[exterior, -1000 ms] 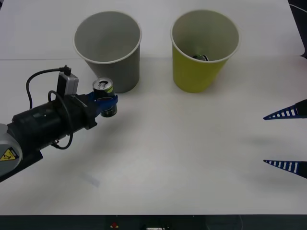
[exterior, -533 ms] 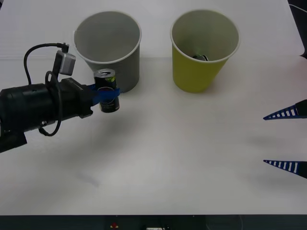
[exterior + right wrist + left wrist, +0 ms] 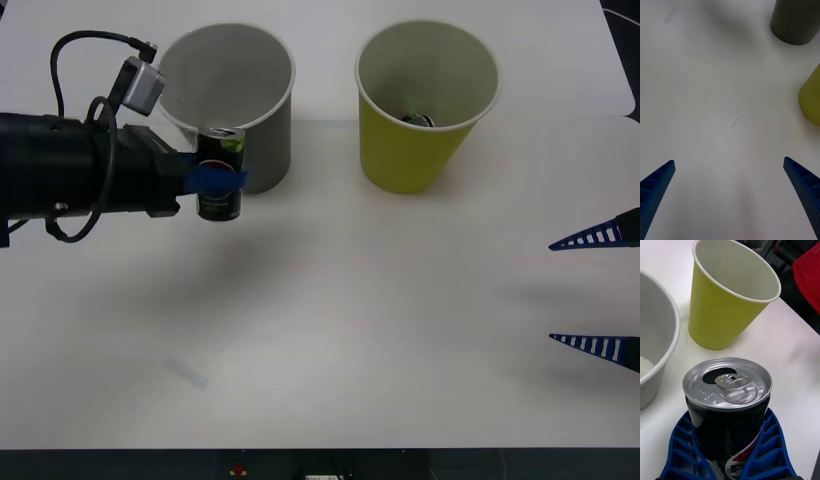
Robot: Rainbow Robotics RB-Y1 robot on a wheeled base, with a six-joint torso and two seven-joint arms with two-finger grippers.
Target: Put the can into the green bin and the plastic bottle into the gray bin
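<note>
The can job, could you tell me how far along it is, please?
One can is already in the green bin. In hand: the left tool grips another can upright beside the gray bin. Left: dropping it into the green bin. The right tool waits open.

The left arm, a thick black cylinder with a looping black cable and a small gray box on its wrist, reaches in level from the left side. Its blue ribbed left gripper [image 3: 221, 179] has its jaws closed around the small dark metal drink can [image 3: 220, 186], held upright. The right gripper [image 3: 596, 290] sits parked at the right edge, its two blue ribbed fingers [image 3: 804, 187] spread wide apart.
</note>
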